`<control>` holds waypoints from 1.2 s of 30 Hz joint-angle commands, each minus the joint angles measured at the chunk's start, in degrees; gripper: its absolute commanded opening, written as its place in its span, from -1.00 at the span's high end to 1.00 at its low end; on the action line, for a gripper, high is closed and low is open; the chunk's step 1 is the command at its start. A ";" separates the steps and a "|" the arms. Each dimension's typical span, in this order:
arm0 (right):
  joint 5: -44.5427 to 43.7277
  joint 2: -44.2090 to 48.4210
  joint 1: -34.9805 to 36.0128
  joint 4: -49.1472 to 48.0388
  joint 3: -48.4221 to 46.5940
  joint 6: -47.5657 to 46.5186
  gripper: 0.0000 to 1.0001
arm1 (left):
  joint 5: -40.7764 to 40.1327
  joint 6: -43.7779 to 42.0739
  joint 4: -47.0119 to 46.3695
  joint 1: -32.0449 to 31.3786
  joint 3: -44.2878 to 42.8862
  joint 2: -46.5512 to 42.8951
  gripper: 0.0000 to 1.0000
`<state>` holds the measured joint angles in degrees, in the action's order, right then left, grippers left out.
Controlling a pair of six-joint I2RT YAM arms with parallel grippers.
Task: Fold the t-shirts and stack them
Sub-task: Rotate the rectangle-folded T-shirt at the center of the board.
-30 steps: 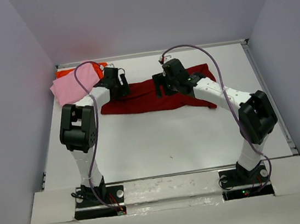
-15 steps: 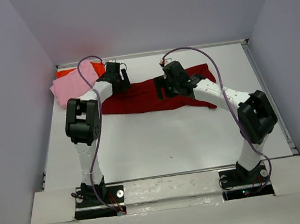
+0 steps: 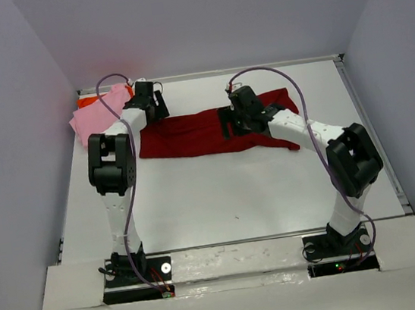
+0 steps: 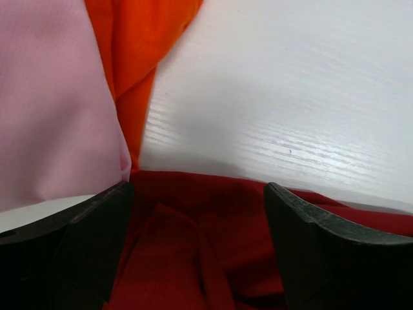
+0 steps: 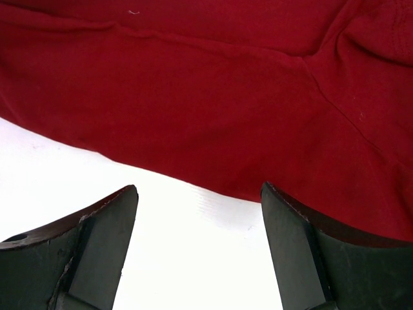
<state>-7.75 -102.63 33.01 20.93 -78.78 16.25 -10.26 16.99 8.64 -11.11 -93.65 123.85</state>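
Note:
A dark crimson t-shirt (image 3: 189, 131) lies spread in a long strip across the back of the white table. A light pink t-shirt (image 3: 92, 123) lies at the back left, on top of a bright orange-red one (image 3: 90, 100). My left gripper (image 3: 154, 110) is open over the crimson shirt's far left corner. In the left wrist view its fingers (image 4: 97, 239) straddle rumpled crimson cloth (image 4: 193, 245), with the pink shirt (image 4: 51, 97) and the orange-red shirt (image 4: 142, 51) just beyond. My right gripper (image 3: 232, 123) is open over the shirt's middle. Its fingers (image 5: 310, 252) frame bare table beside the crimson edge (image 5: 226, 97).
Grey walls close in the table (image 3: 220, 191) at the back and on both sides. A raised rim (image 3: 373, 133) runs along the right edge. Purple cables (image 3: 273, 70) loop above both arms.
My left gripper has moved back and to the left, to the crimson shirt's far left corner beside the pink shirt. My right gripper has shifted slightly to the right. Both stay open.

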 commanded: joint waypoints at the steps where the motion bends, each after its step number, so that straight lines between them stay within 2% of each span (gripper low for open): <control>1: -2.00 0.67 -1.02 -2.91 0.38 0.54 -0.64 | -2.39 -1.44 -0.91 0.30 0.65 -6.59 -0.82; 6: -6.12 2.08 -1.73 -2.82 0.82 2.11 -0.66 | 0.59 -1.18 -0.47 0.22 1.53 -15.11 -0.82; 11: -10.00 -1.15 -7.24 -1.86 -0.39 6.41 -0.68 | 8.66 0.23 0.85 -0.13 4.07 -19.34 -0.84; 17: -12.20 -10.03 -12.71 3.31 -7.42 8.44 -0.68 | 9.82 -0.91 -0.74 -1.10 11.37 -28.92 -0.88; 24: -10.45 -13.91 -16.05 5.79 -8.93 9.68 -0.68 | 9.21 -1.00 -3.28 -1.10 15.95 -40.51 -0.90; 32: -11.59 -16.90 -19.38 8.87 -10.33 10.20 -0.67 | 9.99 -1.00 -7.06 -1.10 20.51 -45.01 -0.91; 36: -11.76 -21.11 -21.66 11.32 -16.21 8.89 -0.67 | 10.00 -1.26 -7.94 -1.10 22.27 -46.50 -0.90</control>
<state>-18.22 -120.46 14.59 29.36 -89.58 25.47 -1.19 16.56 4.10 -12.27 -73.10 79.83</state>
